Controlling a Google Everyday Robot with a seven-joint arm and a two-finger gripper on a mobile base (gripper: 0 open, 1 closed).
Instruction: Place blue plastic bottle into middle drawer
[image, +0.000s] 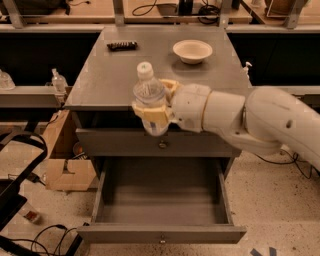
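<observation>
The blue plastic bottle, clear with a white cap, is upright in the air in front of the cabinet top's near edge. My gripper is shut on its lower body, and the white arm reaches in from the right. The middle drawer is pulled open below the bottle, and its grey inside holds nothing. A closed grey drawer front with a round knob sits just above it, partly behind the bottle.
On the grey cabinet top lie a beige bowl and a dark flat object. A small pump bottle stands on a shelf at left. A cardboard box and cables lie on the floor at left.
</observation>
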